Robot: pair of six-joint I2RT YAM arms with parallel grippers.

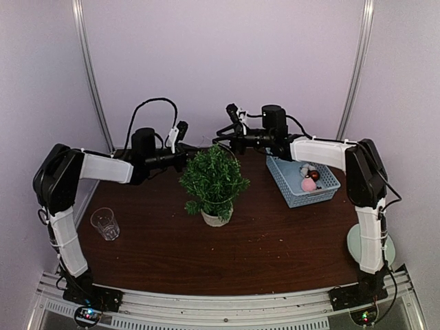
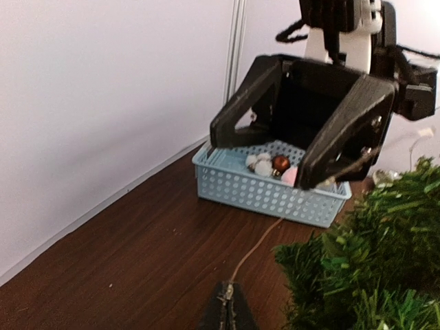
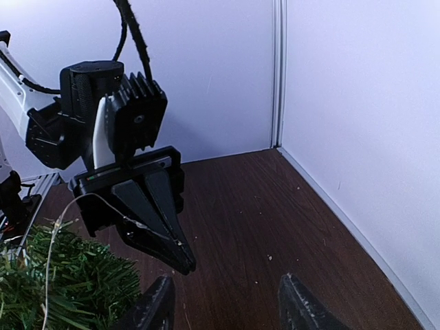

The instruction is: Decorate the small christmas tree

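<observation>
Left gripper (image 1: 187, 156) and right gripper (image 1: 221, 140) hang just behind the crown of the small bushy dark-green artificial christmas tree (image 1: 213, 180), which stands upright in its white pot (image 1: 216, 219) mid-table. From the left wrist, that arm's fingers (image 2: 237, 316) pinch a thin tan string (image 2: 256, 247), with the tree to their right. From the right wrist, its fingers (image 3: 157, 308) stand half apart, clasping nothing, with the tree low-left.

1. Top ext cam: high, behind arm bases, looks down & fwd over whole table (image 1: 275, 254) to back wall.
2. L wrist cam: low, close, faces right gripper (image 2: 268, 155) & basket (image 2: 261, 194).
3. R wrist cam: low, faces left gripper (image 3: 180, 258).
4. All 3 share the small christmas tree (image 1: 214, 180).
</observation>
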